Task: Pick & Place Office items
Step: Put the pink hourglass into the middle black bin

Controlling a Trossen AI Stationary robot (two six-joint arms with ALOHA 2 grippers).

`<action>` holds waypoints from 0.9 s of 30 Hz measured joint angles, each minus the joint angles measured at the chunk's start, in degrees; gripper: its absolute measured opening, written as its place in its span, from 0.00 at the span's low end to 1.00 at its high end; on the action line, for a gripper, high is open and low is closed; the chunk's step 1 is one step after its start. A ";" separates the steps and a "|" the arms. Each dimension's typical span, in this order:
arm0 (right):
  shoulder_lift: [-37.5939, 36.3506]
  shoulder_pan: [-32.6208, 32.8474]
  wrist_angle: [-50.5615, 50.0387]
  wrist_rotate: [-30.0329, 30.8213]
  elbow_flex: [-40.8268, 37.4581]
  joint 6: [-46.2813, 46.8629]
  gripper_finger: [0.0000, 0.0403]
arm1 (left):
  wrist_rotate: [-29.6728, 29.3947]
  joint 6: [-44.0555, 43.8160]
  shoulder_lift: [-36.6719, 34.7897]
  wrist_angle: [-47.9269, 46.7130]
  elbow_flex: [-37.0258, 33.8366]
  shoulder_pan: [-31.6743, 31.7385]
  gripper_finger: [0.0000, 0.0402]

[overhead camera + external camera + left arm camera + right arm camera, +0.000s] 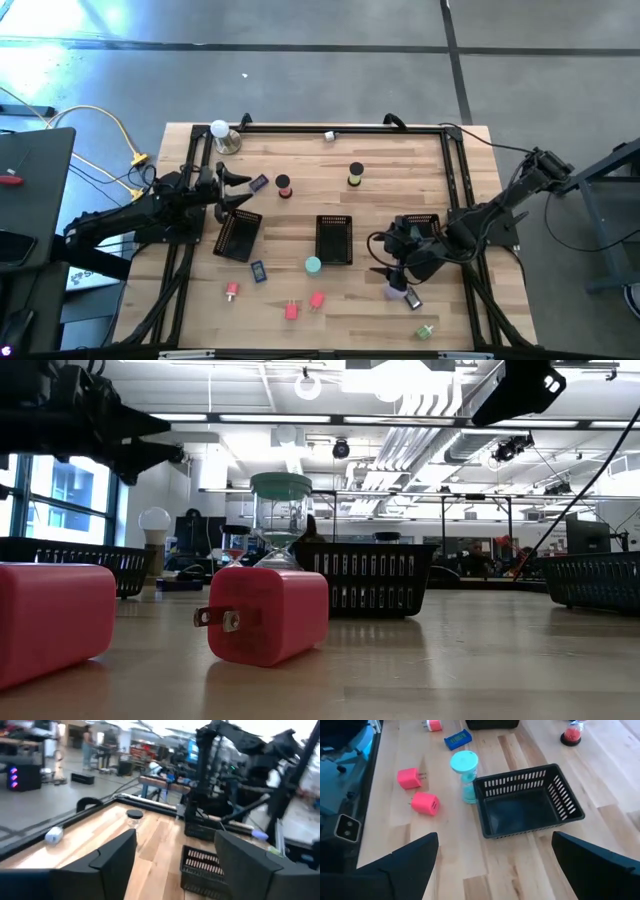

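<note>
On the bench (400, 170), the left claw (238, 188) is held apart above a black mesh tray (238, 236). The right claw (392, 262), also spread, is flanked by a teal hourglass (313, 265), pink chargers (317, 300) lying beyond.

table (400, 170): pale wood planks, smooth | trays (530, 802): black mesh, matt | pink chargers (265, 615): matt plastic

Grey concrete floor (330, 60) (glossy), tall windows (62, 495), white ceiling pipes (420, 420), distant desks.
</note>
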 joint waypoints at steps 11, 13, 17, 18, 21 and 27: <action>0.00 -0.26 -0.03 -1.58 0.00 -2.78 0.94 | 3.77 12.17 33.00 -14.06 21.21 0.00 0.67; 0.00 -0.26 -0.01 -1.64 -0.05 -2.78 0.94 | 5.04 15.82 39.66 -17.42 25.73 0.01 0.67; 0.00 -0.26 -0.11 -1.68 -0.46 -2.78 0.94 | 5.56 20.21 49.67 -21.37 32.72 0.75 0.67; 0.00 -0.26 -0.16 -1.67 -0.48 -2.77 0.94 | 5.55 20.72 51.54 -22.01 33.81 1.11 0.67; 0.00 -0.25 -0.14 -1.68 -0.48 -2.76 0.94 | 5.42 22.30 55.36 -22.20 35.70 2.38 0.67; 0.00 -0.25 -0.13 -3.20 -0.48 -2.96 0.94 | 2.94 20.02 57.09 -22.20 36.39 5.66 0.67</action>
